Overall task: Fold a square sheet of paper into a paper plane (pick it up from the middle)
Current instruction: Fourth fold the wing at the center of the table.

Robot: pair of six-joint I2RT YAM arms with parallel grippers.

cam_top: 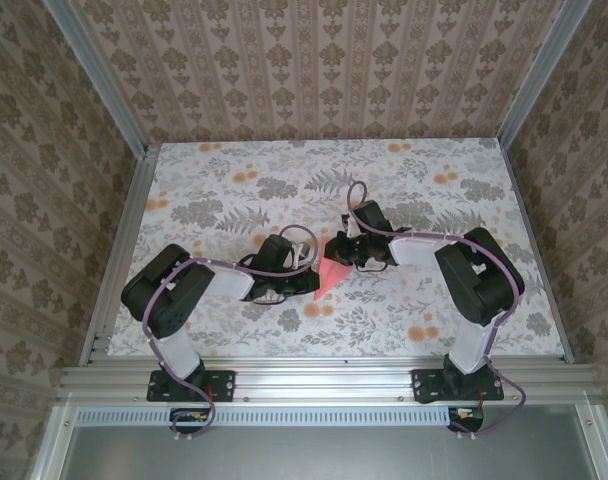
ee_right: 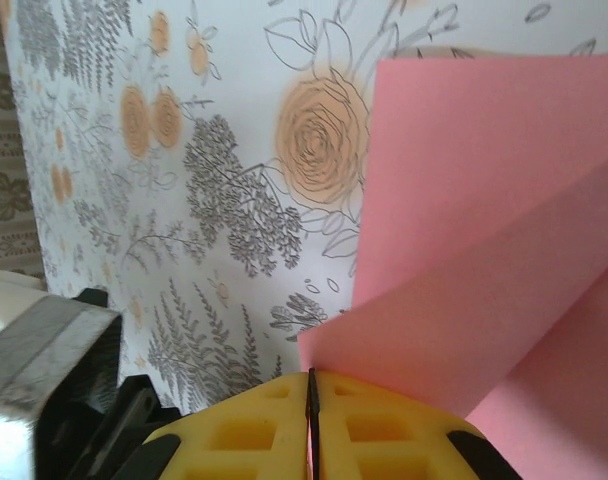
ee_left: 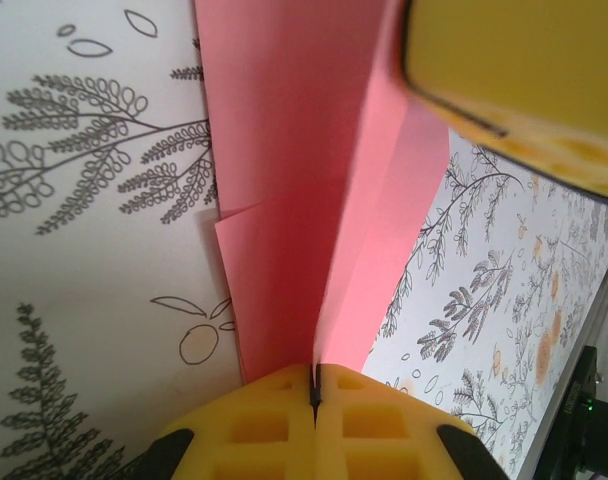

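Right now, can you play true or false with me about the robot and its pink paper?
1. The left end effector is shut on the pink paper. True.
2. The right end effector is wide open and holds nothing. False: it is shut on the pink paper too.
3. The pink paper lies flat on the table with no folds. False: it is folded into layers and both end effectors pinch it.
4. The table has flowers and leaves printed on it. True.
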